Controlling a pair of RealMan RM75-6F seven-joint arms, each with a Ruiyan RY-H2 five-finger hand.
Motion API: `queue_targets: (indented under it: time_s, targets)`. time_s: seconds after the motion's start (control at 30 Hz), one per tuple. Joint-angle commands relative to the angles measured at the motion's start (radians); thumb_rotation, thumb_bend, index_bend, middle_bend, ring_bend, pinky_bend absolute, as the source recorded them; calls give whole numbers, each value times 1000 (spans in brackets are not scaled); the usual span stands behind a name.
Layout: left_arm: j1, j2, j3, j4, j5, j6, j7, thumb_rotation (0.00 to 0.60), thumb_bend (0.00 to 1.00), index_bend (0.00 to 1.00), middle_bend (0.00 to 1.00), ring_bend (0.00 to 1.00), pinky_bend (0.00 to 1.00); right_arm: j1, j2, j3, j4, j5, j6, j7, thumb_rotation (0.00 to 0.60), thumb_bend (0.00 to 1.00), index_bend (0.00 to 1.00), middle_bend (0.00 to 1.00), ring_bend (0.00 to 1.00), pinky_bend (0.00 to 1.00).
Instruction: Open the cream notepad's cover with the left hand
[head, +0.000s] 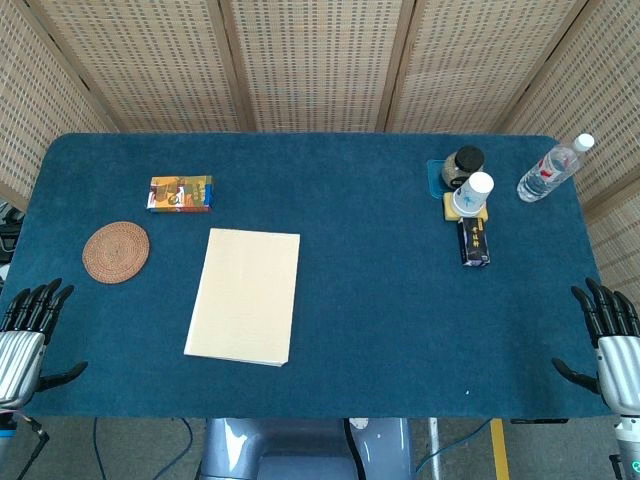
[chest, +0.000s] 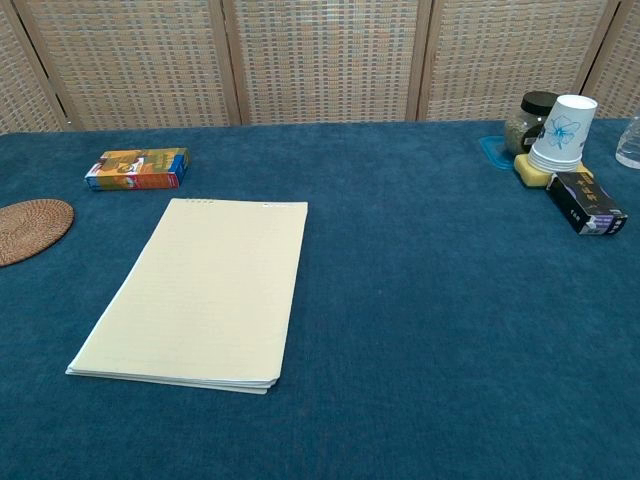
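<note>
The cream notepad (head: 245, 295) lies flat and closed on the blue table, left of centre; the chest view shows it (chest: 200, 290) with its bound edge at the far side. My left hand (head: 28, 335) hangs at the table's near left corner, fingers spread, holding nothing, well to the left of the notepad. At the near right corner my right hand (head: 612, 340) is likewise spread and empty. Neither hand appears in the chest view.
A woven round coaster (head: 116, 252) and a colourful small box (head: 180, 193) lie left of and behind the notepad. At the far right stand a dark-lidded jar (head: 462, 167), a paper cup (head: 473, 195), a dark box (head: 474, 241) and a water bottle (head: 549, 172).
</note>
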Motion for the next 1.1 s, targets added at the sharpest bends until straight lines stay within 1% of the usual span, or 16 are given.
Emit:
queue_targets:
  time_s: [0.03, 0.17, 0.27, 0.33, 0.4, 0.47, 0.53, 0.63, 0.87, 1.1]
  targets:
    - [0, -3, 0, 2, 2, -3, 5, 600, 0, 0, 0, 0, 0, 0, 0, 0, -1, 1, -1, 1, 600, 0, 0, 0, 0, 0]
    - [-10, -24, 1, 16, 6, -28, 25, 600, 0, 0, 0, 0, 0, 1, -1, 0, 1, 4, -6, -2, 600, 0, 0, 0, 0, 0]
    - [-43, -74, -4, 62, 27, -73, 37, 600, 0, 0, 0, 0, 0, 3, -2, -1, 0, 3, -9, -5, 600, 0, 0, 0, 0, 0]
    - [-80, -135, -9, 132, 61, -111, 25, 600, 46, 0, 0, 0, 0, 3, -3, -1, 0, 3, -10, -7, 600, 0, 0, 0, 0, 0]
    - [-114, -187, -6, 192, 84, -159, 9, 600, 168, 0, 0, 0, 0, 3, -3, -1, 0, 5, -11, -8, 600, 0, 0, 0, 0, 0]
    - [-147, -231, 3, 238, 100, -213, 2, 600, 217, 0, 0, 0, 0, 4, -4, 1, 1, 10, -13, -8, 600, 0, 0, 0, 0, 0]
    - [-181, -285, 13, 285, 120, -267, 19, 600, 236, 0, 0, 0, 0, 4, -4, 4, 2, 16, -15, -8, 600, 0, 0, 0, 0, 0]
    - [-217, -351, 13, 326, 122, -326, 57, 600, 246, 0, 0, 0, 0, 7, -7, 5, 7, 23, -24, -10, 600, 0, 0, 0, 0, 0]
    - [-253, -416, 10, 349, 91, -394, 161, 600, 253, 0, 0, 0, 0, 11, -10, 4, 12, 26, -35, -10, 600, 0, 0, 0, 0, 0]
    - [-272, -464, -3, 376, 44, -430, 215, 600, 267, 0, 0, 0, 0, 11, -9, 4, 9, 28, -36, -7, 600, 0, 0, 0, 0, 0]
